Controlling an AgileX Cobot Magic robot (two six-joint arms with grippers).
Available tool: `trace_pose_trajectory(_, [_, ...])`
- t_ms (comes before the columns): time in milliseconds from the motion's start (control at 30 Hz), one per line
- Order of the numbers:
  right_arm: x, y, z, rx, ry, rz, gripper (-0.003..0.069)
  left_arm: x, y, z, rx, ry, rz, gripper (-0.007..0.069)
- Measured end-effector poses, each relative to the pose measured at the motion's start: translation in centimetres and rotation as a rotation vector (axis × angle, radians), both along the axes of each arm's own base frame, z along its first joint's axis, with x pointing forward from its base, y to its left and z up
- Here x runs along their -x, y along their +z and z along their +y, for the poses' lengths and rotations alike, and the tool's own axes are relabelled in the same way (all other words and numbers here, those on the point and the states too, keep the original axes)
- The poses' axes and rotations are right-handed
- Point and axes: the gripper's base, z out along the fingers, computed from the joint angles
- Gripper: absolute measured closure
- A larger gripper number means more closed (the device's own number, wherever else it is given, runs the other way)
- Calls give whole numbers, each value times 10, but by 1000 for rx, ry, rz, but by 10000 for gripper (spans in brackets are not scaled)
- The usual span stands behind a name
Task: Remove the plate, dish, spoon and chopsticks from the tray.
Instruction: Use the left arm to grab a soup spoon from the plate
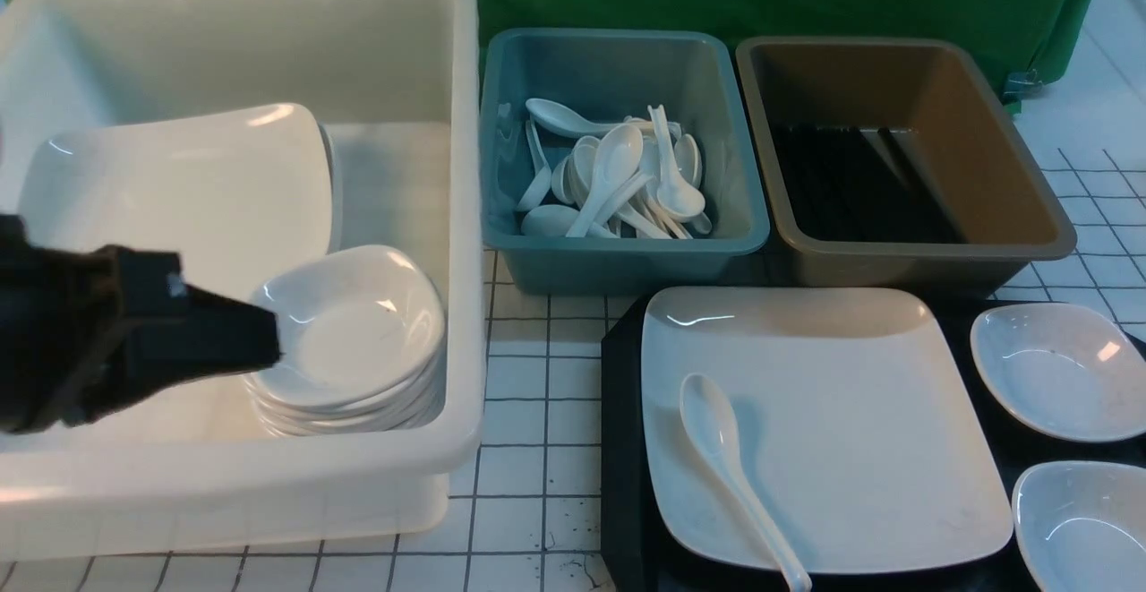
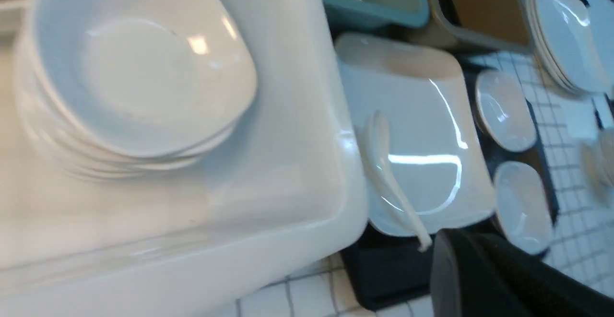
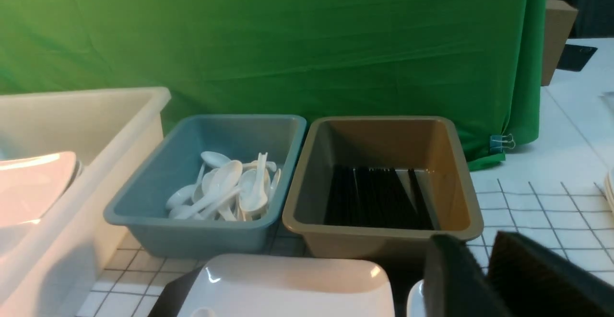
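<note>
The large white square plate lies on the black tray, with the white spoon across its near left part. Two small white dishes sit on the tray's right side. Black chopsticks lie in the brown tub; none shows on the tray. My left gripper is shut and empty, over the white tub beside a stack of small dishes. In the left wrist view its tip hangs in front of the tray. My right gripper shows only in its wrist view, jaws nearly together and empty.
The big white tub on the left also holds large plates. A teal tub with several white spoons and the brown tub stand behind the tray. More stacked dishes stand to the right on the gridded tabletop.
</note>
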Motion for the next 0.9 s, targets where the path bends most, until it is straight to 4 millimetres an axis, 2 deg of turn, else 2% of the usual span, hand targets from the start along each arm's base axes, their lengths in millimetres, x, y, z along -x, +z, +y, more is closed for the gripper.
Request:
trace_pose_trajectory(33, [0, -1, 0, -16, -1, 17, 517, -13, -4, -8, 56, -87, 30, 603])
trace_pose_trajectory(100, [0, -2, 0, -21, -2, 32, 516, -21, -8, -13, 106, -141, 56, 603])
trace_pose_trajectory(167, [-1, -5, 0, -27, -4, 71, 516, -35, -18, -27, 191, -264, 116, 603])
trace_pose_trajectory(333, [-5, -7, 1, -24, -5, 100, 515, -42, -35, -58, 153, -340, 221, 603])
trace_pose_trajectory(367, [-7, -7, 2, -22, -5, 106, 515, -43, -41, -74, 87, -354, 264, 603])
trace_pose_trajectory(400, [-8, -7, 2, -22, -5, 108, 515, -42, -41, -79, 77, -370, 270, 603])
trace_pose_trajectory(433, [-10, -7, 2, -20, -5, 116, 515, -42, -45, -97, -7, -396, 294, 603])
trace_pose_trajectory(533, [-14, -7, 3, -17, -5, 130, 514, -44, -48, -131, -181, -410, 322, 603])
trace_pose_trajectory(567, [-14, -7, 3, -17, -5, 131, 513, -46, -47, -132, -201, -397, 318, 603])
trace_pose_trajectory(633, [-16, -8, 4, -15, -6, 140, 513, -52, -54, -164, -353, -384, 321, 603])
trace_pose_trajectory(700, [-17, -8, 4, -14, -6, 145, 513, -55, -56, -178, -392, -389, 313, 602])
trace_pose_trajectory(733, [-18, -8, 4, -13, -6, 148, 513, -61, -60, -203, -423, -405, 306, 596])
trace_pose_trajectory(767, [-18, -8, 4, -13, -6, 148, 513, -62, -60, -206, -422, -402, 307, 593])
trace_pose_trajectory(800, [-18, -8, 4, -13, -6, 148, 513, -69, -66, -231, -419, -405, 331, 575])
trace_pose_trajectory(833, [-18, -8, 4, -13, -6, 148, 513, -72, -69, -240, -419, -409, 342, 564])
trace_pose_trajectory(867, [-18, -8, 4, -13, -6, 148, 513, -73, -69, -242, -418, -406, 347, 561])
trace_pose_trajectory(900, [-18, -8, 4, -13, -6, 148, 511, -77, -74, -257, -414, -406, 371, 529])
